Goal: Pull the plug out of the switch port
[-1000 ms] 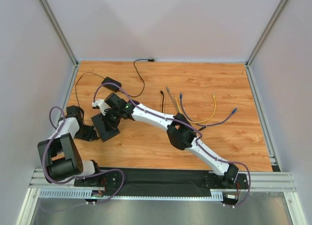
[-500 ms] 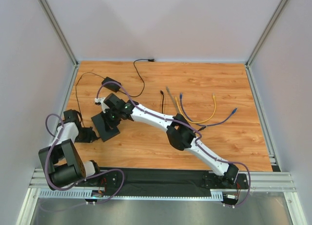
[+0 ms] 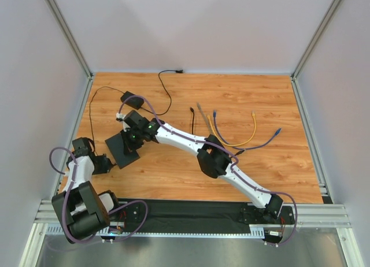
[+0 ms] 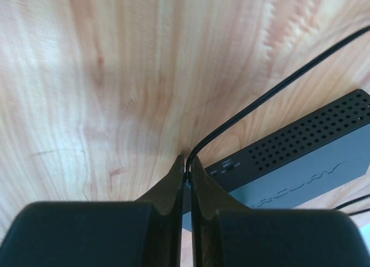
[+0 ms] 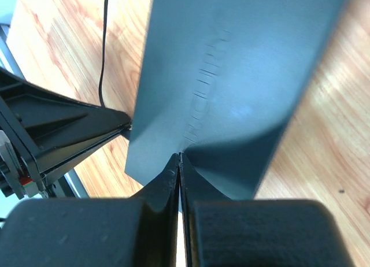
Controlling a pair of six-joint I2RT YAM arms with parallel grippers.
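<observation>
Left pincer pinched tight on a thin black cable just beside the switch; right pincer closed, its tips on the switch's top face.

Lying flat on the desk, the switch sits close to the left edge, about midway between the far and near edges. The left pincer meets it from the left-edge side, low over the wood. The cable's end disappears between its fingers, so the plug itself cannot be made out, nor whether it sits in the port. The right arm stretches across from the near right corner. A small black power brick lies nearer the far left corner, apart from the switch.
</observation>
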